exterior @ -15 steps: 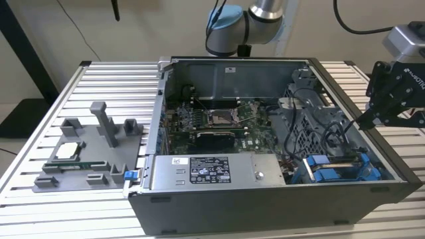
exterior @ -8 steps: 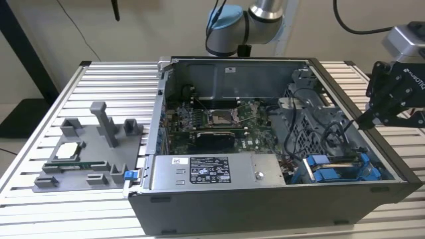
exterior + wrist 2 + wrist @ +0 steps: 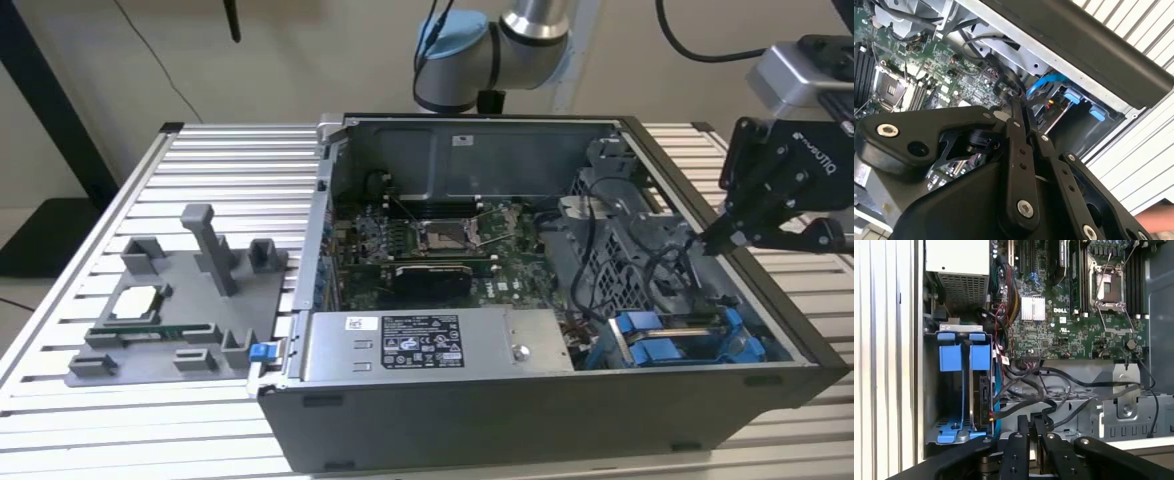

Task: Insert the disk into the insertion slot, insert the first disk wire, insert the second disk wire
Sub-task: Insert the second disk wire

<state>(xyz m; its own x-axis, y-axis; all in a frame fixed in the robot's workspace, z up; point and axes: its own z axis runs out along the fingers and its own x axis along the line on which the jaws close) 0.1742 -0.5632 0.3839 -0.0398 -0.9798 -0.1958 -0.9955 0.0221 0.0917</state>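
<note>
the black metal fingers (image 3: 1030, 432) are drawn together on a thin black cable (image 3: 1026, 410), pinched between their tips in both wrist views. in the exterior view the fingers (image 3: 705, 240) hang over the right side of the open dark grey computer case (image 3: 534, 420), just inside its right wall, above a tangle of black cables.

the grey metal drive bay with bright blue plastic rails (image 3: 687, 338) sits in the near right corner of the case. in the first wrist view the flat silver-grey disk in its blue plastic carrier (image 3: 980, 390) stands on edge inside the bay (image 3: 934, 390), with two blue tabs at one end; whether a wire is already seated in it i cannot tell.

the green motherboard (image 3: 441, 235) with its empty square processor socket fills the middle of the case. a large grey metal box with a white-and-black sticker (image 3: 427, 345) lies along the near wall. the case rests on a ribbed aluminium bench (image 3: 200, 170); to its left stands a grey plastic fixture (image 3: 174, 310) carrying a silver processor chip and a memory stick.
</note>
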